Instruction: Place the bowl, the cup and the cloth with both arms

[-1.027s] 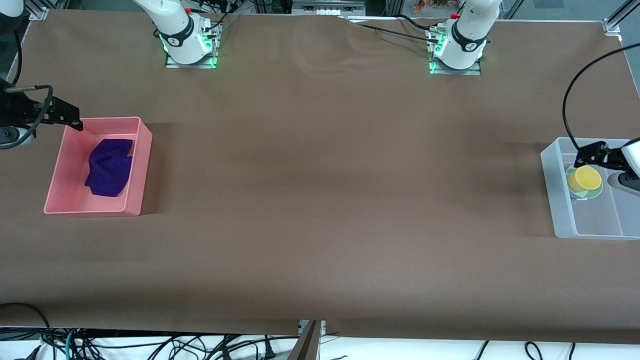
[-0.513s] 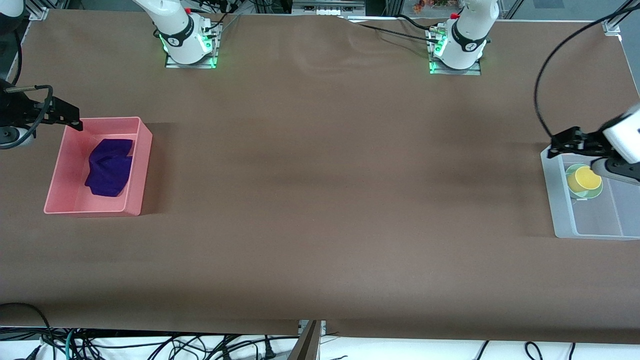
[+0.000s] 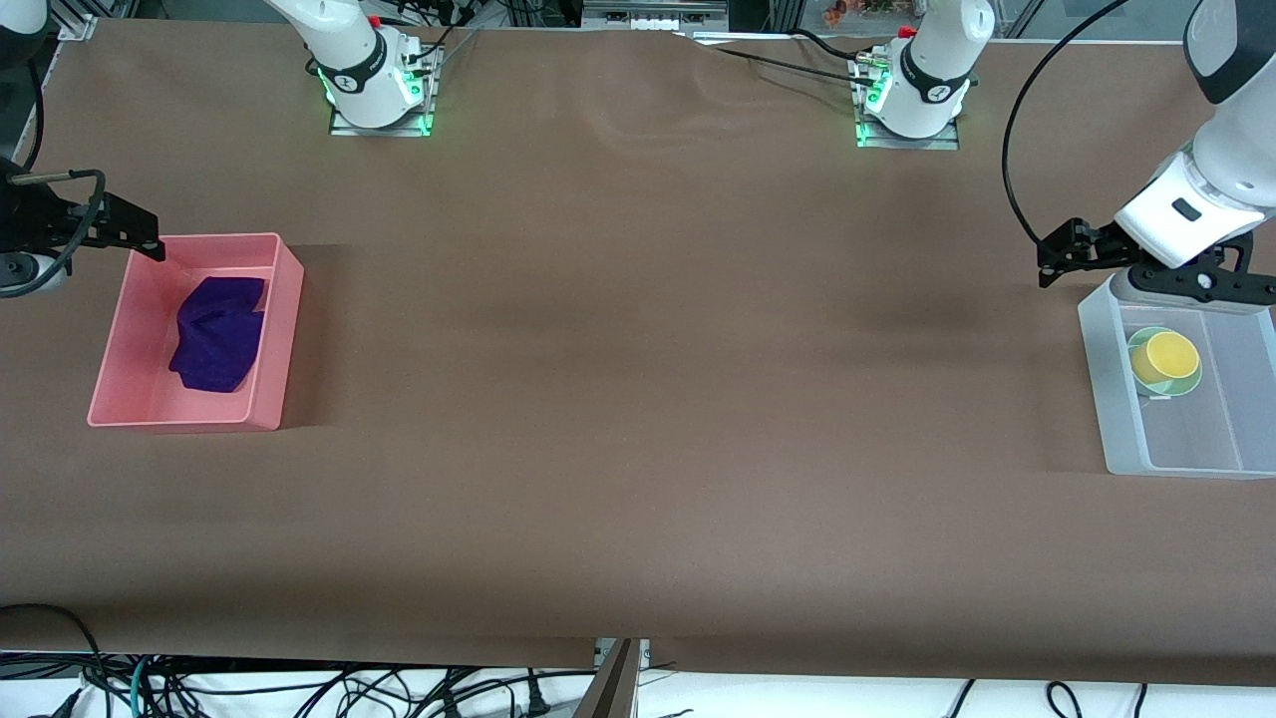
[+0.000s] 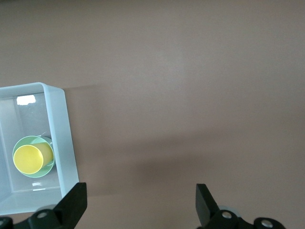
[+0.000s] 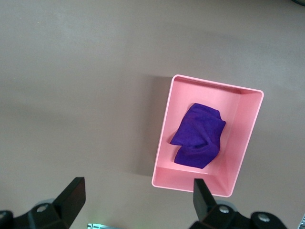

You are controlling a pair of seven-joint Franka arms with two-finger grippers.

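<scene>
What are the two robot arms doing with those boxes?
Right now neither arm holds anything. The cloth lies in the pink box, and the cup sits in the bowl inside the clear box. The left gripper hangs with open jaws over the table beside the clear box. The right gripper waits, jaws open, at the pink box's corner.

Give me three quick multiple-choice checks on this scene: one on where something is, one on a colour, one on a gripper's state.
1. The cup sits:
A. in the bowl
B. on the bare table
C. on the cloth

2. The bin holding the cloth is:
A. clear
B. pink
C. yellow

3. The left gripper is:
A. shut on the cup
B. shut on nothing
C. open and empty

Answers:
1 A, the bowl rings the cup inside the clear bin.
2 B, its walls are pink.
3 C, fingers spread over bare table; the right gripper is likewise open.
</scene>
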